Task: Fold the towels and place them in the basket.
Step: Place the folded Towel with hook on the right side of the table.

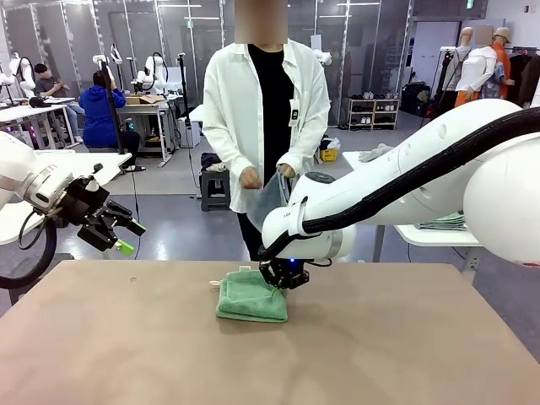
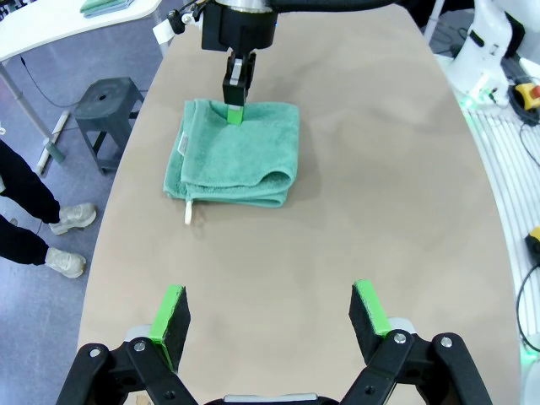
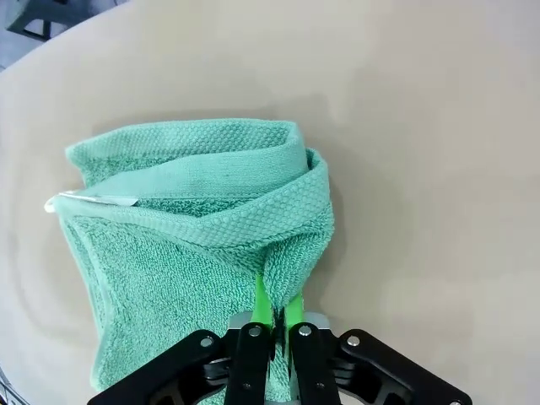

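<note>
Item: mint green towel (image 1: pixel 251 299) (image 2: pixel 240 156) (image 3: pixel 186 228), terry, folded into a thick, rough square and lying flat on the tan surface (image 1: pixel 380 337) (image 2: pixel 380 194) directly under the right tool (image 1: pixel 283 285) (image 2: pixel 235 114) (image 3: pixel 274 308). Small white tag (image 2: pixel 188 214) (image 3: pixel 93 200) juts from the towel's side away from the right tool and lies on the surface. Right tool: pointing down, green pads pressed together, pinching a bunched edge of the towel at its own near corner. Left tool: (image 1: pixel 131 237) (image 2: pixel 270 308) spread wide, nothing between its pads, held above the bare surface with the towel ahead of it and well apart, open fold layers turned toward it. Beyond the right tool, at the far side: person (image 1: pixel 266 110) in a white shirt over a black top, both hands at waist height on a pale thin item (image 1: pixel 268 201) of unclear kind
</note>
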